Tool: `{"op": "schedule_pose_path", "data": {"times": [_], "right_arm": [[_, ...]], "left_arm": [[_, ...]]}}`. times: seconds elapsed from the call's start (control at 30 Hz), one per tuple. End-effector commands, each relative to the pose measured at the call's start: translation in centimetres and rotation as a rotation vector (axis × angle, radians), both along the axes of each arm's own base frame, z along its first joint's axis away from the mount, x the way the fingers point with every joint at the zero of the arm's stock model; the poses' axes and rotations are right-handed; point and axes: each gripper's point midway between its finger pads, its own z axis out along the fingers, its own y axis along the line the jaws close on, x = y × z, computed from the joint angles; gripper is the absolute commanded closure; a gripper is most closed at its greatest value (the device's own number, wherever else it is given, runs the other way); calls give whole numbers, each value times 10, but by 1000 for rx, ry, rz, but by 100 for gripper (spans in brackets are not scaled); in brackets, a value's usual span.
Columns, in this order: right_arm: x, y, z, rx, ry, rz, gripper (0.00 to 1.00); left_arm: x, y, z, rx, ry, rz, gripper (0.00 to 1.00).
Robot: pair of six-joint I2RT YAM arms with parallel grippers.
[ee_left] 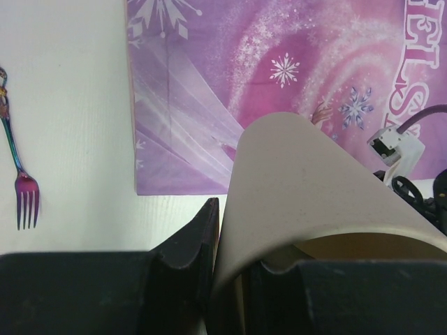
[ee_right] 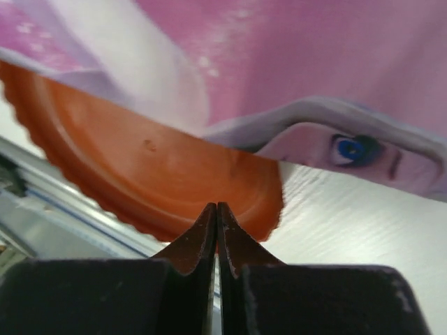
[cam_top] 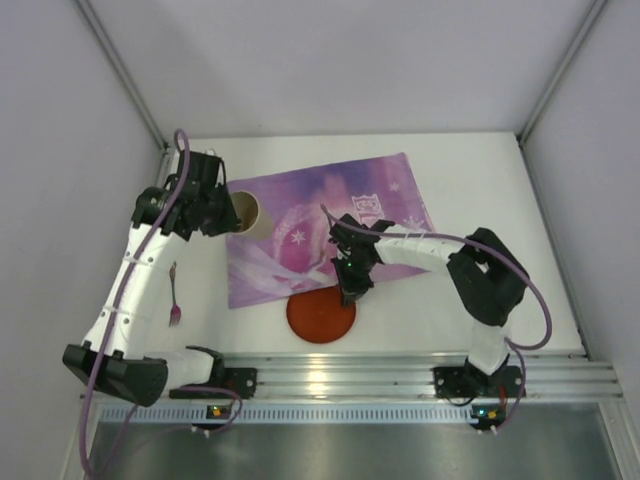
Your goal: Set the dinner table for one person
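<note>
From above, the white counter (cam_top: 480,170) carried the purple placemat (cam_top: 300,205) lying skewed near its middle. Bare counter was open beyond the placemat's far edge and off its right side. The beige cup (cam_top: 246,212) was held tilted in the air above the placemat's left edge, and the left pincer (cam_top: 226,213) was clamped on the cup's rim from the left. The fork (cam_top: 175,298) lay on bare counter left of the placemat's near-left corner, close beside the left arm. The orange plate (cam_top: 320,318) sat at the placemat's near edge, with only a narrow strip of counter between it and the silver rail (cam_top: 400,375). The right pincer (cam_top: 355,290) hung over the spot where plate and placemat met. From the left wrist, the left pincer (ee_left: 234,258) gripped the cup (ee_left: 314,188), one of its fingers (ee_left: 195,244) outside the wall and the other inside. The cup covered the right part of the placemat's (ee_left: 209,91) lower edge, the fork (ee_left: 24,199) lay well left of the placemat's straight edge, and clear counter (ee_left: 70,105) ran between them. From the right wrist, the right pincer (ee_right: 216,213) was clenched, tips touching with nothing seen between them, just above the plate's (ee_right: 160,174) scalloped rim. The placemat's (ee_right: 314,63) edge lay over the plate's far part. White counter (ee_right: 349,223) showed to the right below that edge, and the rail (ee_right: 42,202) ran at the left.
</note>
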Motion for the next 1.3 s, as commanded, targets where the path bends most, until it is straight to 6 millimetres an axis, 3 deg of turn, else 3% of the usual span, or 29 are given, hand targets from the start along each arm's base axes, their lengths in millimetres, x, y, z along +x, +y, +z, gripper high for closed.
{"op": "schedule_pose_path", "data": {"times": [0.0, 0.2, 0.3, 0.47, 0.53, 0.57, 0.6, 0.63, 0.67, 0.7, 0.77, 0.87, 0.97, 1.03, 1.07, 1.13, 1.17, 1.2, 1.27], "right_arm": [[7, -22, -21, -117, -47, 25, 100], [-2, -58, -49, -255, -63, 30, 100], [-11, -81, -46, -327, -63, 23, 100], [-39, -122, -6, -390, -68, -36, 100], [-34, -132, 17, -386, -143, -65, 100], [-24, -129, 30, -370, -193, -86, 100], [-16, -128, 42, -356, -231, -99, 93], [-7, -125, 56, -330, -284, -118, 78], [13, -121, 76, -309, -365, -153, 38], [24, -119, 89, -284, -410, -178, 18], [54, -122, 114, -232, -458, -268, 0], [98, -151, 135, -190, -473, -432, 0], [141, -192, 136, -184, -457, -596, 0], [169, -222, 116, -193, -406, -691, 0], [179, -224, 114, -161, -388, -707, 2], [200, -225, 86, -145, -326, -703, 7], [214, -230, 86, -166, -346, -697, 11], [218, -230, 60, -211, -297, -678, 11], [231, -227, 46, -242, -277, -652, 13]], "left_arm": [[14, -6, 23, -33, -83, -10, 100], [14, -6, 22, -25, -73, -14, 100], [17, -7, 21, -19, -65, -17, 100], [26, -9, 22, -15, -64, -20, 100], [29, -10, 22, -18, -68, -22, 100], [31, -12, 19, -24, -62, -28, 100], [33, -14, 19, -30, -63, -31, 100], [34, -15, 18, -33, -61, -34, 100], [36, -17, 15, -36, -52, -39, 100], [38, -20, 16, -45, -54, -46, 100], [41, -23, 16, -52, -51, -51, 100], [44, -24, 20, -53, -60, -55, 100], [43, -22, 23, -48, -68, -51, 100], [41, -23, 25, -56, -70, -53, 100], [40, -23, 24, -56, -67, -52, 100], [37, -22, 28, -62, -77, -49, 100], [35, -21, 29, -61, -78, -46, 100], [34, -21, 30, -61, -78, -43, 100], [32, -19, 31, -59, -82, -37, 100]]}}
